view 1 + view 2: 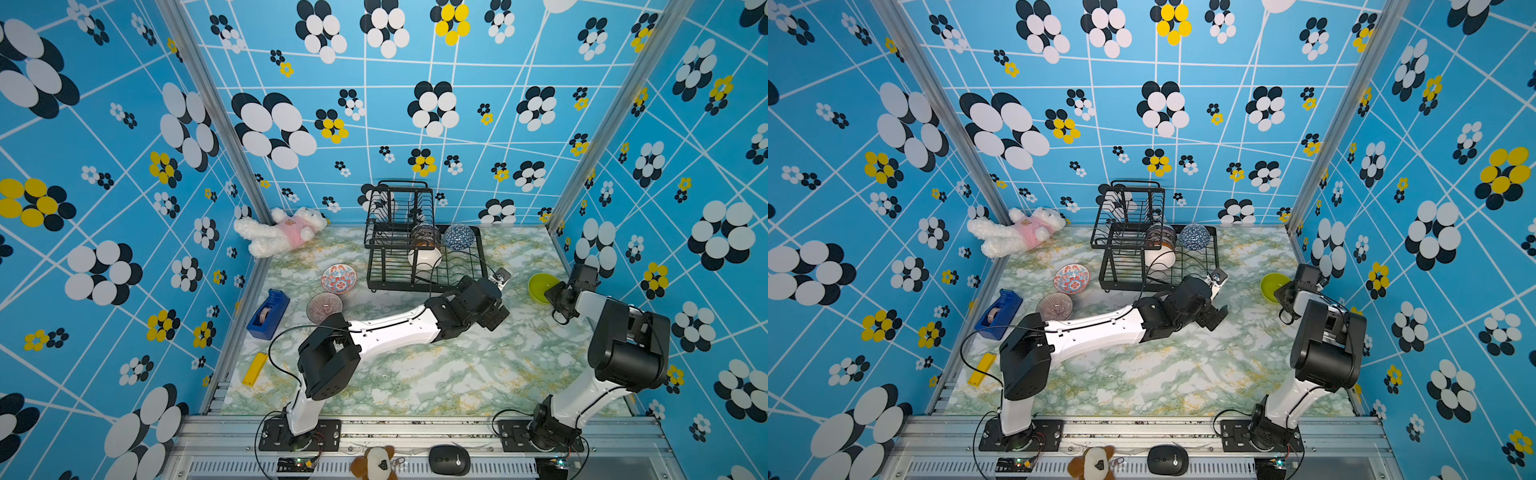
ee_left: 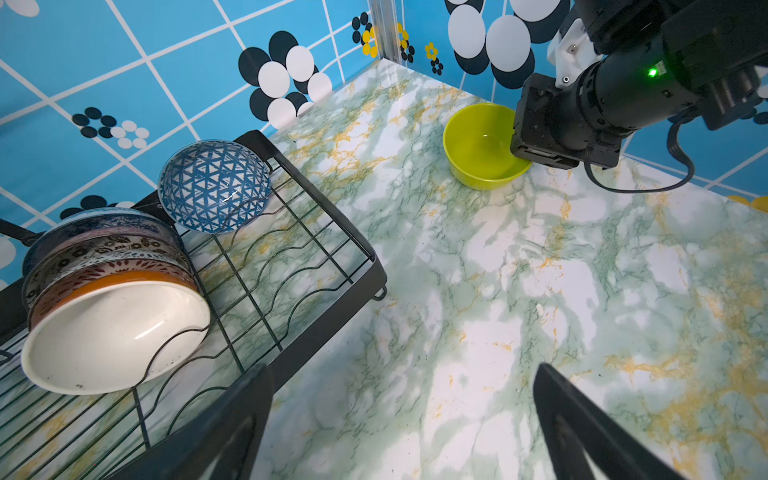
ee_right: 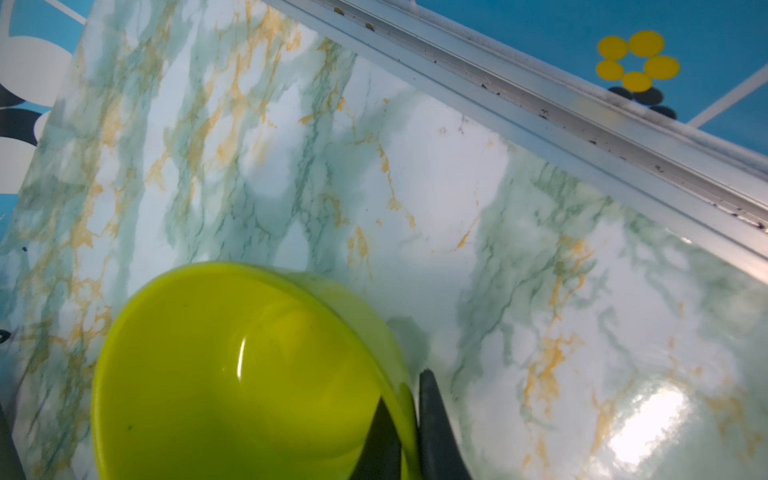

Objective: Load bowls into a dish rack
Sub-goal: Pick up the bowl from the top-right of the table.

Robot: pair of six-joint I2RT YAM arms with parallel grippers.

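Bowls not yet loaded: floral bowl (image 1: 338,277) and ribbed bowl (image 1: 324,306) on the tabletop (image 1: 415,374), left of the dish rack (image 2: 332,322) at the back edge. Rack's lower tray: stack of patterned bowls (image 2: 104,249) fronted by a white bowl (image 2: 112,336), on edge; blue-and-white bowl (image 2: 214,187) at its back right corner. My left gripper (image 2: 403,374), spread wide, off the rack's front right corner. Near the right edge my right gripper (image 3: 409,399) pinches the lime green bowl (image 3: 232,374) by its wall; the rack lies to its left.

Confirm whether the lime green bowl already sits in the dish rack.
No: the lime green bowl stands on the table, apart from the dish rack, its rim pinched by the right gripper.
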